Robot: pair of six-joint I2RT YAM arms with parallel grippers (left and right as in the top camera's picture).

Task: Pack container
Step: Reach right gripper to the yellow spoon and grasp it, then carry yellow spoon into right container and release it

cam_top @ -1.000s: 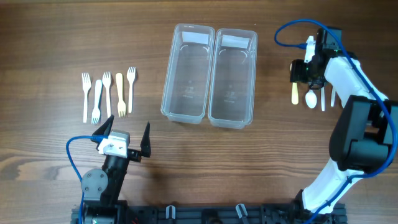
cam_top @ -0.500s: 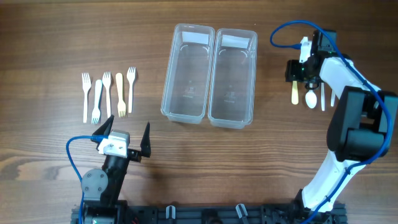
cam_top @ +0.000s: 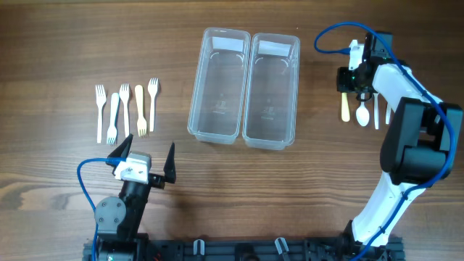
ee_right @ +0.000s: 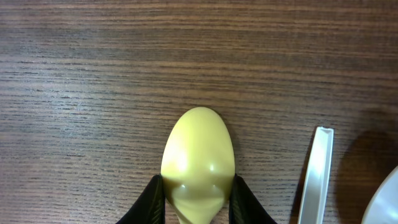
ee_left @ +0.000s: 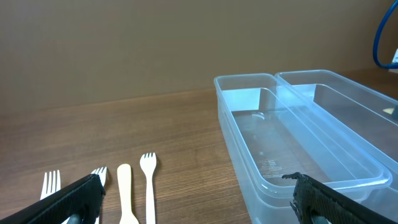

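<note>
Two clear empty containers stand side by side in the overhead view, the left one [cam_top: 215,85] and the right one [cam_top: 271,88]; both show in the left wrist view [ee_left: 298,143]. My right gripper [cam_top: 348,87] is at the far right, over a yellow spoon [cam_top: 345,109] that lies on the table. In the right wrist view its fingers [ee_right: 152,199] press both sides of the spoon's bowl [ee_right: 198,149]. My left gripper [cam_top: 148,170] is open and empty near the front left, jaws wide apart [ee_left: 199,205].
Several plastic forks [cam_top: 125,109] lie in a row at the left, also seen in the left wrist view [ee_left: 124,193]. A white spoon [cam_top: 362,114] and other white cutlery [cam_top: 376,112] lie beside the yellow spoon. A blue cable [cam_top: 330,36] loops by the right arm.
My right gripper has shifted slightly left and toward the far edge over the spoons. The yellow spoon has stayed on the table. The left arm has not moved.
</note>
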